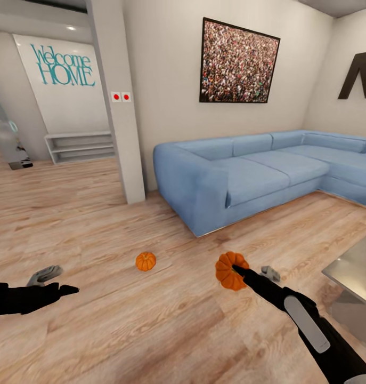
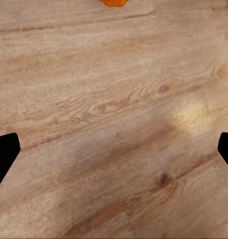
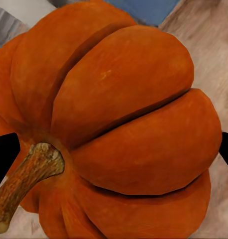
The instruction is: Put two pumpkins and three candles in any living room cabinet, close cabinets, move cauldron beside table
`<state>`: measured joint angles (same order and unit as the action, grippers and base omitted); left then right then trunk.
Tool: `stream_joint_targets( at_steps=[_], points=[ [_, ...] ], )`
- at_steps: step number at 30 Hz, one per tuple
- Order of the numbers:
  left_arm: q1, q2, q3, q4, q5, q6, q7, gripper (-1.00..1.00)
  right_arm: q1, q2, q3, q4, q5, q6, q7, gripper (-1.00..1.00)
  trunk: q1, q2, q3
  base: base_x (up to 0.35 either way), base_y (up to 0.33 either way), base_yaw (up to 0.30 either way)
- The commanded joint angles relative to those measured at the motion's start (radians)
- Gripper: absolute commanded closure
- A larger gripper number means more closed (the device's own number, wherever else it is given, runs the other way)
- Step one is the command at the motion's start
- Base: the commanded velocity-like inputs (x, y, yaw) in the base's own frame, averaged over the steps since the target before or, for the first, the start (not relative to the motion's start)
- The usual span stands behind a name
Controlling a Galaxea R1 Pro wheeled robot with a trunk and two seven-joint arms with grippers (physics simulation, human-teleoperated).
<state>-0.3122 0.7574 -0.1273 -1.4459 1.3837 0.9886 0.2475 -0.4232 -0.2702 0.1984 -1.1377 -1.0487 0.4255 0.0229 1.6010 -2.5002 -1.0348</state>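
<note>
Reaching forward and inward from the lower right corner of the head view, the right arm runs up across the wooden floor (image 1: 124,330) to the right gripper (image 1: 237,269), which is wide open around a pumpkin (image 1: 229,271) resting on the boards; one black finger lies across the fruit's near face. A second pumpkin (image 1: 145,261) sits on the floor to the left of it, well apart, in the open space before the blue sofa (image 1: 246,168). The left arm comes in low from the left edge, lying almost level, and the left gripper (image 1: 55,282) points toward the middle of the room with a pale grey finger above and a black finger below, spread apart and holding nothing. A glass-topped table (image 1: 353,272) shows at the right edge, a framed picture (image 1: 238,61) hangs above the sofa, and a white pillar (image 1: 121,101) stands left of it.

From the left wrist, the two black fingertips (image 2: 4,154) sit at opposite edges, wide apart over bare floor boards, and a sliver of an orange pumpkin (image 2: 113,2) shows at the far edge.

From the right wrist, the pumpkin (image 3: 119,129) sits very close, ribbed, its brown stem (image 3: 27,177) angled to one side, with black fingertips (image 3: 4,159) at both flanks.
</note>
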Motion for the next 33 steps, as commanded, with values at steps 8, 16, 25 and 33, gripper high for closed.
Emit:
stream_joint_targets(
  at_steps=[8,16,25,33],
  points=[
    [-0.001,0.0,0.0,-0.001,-0.012,0.001,0.01,-1.0,0.0,0.004,0.006,-0.203,0.01,0.03,-0.158,1.0,-0.024,0.042,0.026,0.0,0.0,0.0],
    [-0.001,0.0,0.0,-0.001,-0.012,0.001,0.01,-1.0,0.0,0.005,0.007,-0.211,0.01,0.03,-0.26,1.0,-0.054,0.098,0.051,0.0,0.0,0.0],
    [-0.001,-0.002,0.001,-0.001,-0.015,-0.001,0.009,-1.0,0.0,0.005,0.01,-0.212,0.023,0.032,-0.317,1.0,-0.07,0.126,0.063,0.0,0.0,0.03],
    [-0.006,-0.01,0.003,-0.009,-0.014,-0.003,0.012,-1.0,0.0,0.026,0.066,-0.185,0.118,0.032,-0.449,1.0,-0.07,0.126,0.063,0.0,0.0,0.254]
  ],
)
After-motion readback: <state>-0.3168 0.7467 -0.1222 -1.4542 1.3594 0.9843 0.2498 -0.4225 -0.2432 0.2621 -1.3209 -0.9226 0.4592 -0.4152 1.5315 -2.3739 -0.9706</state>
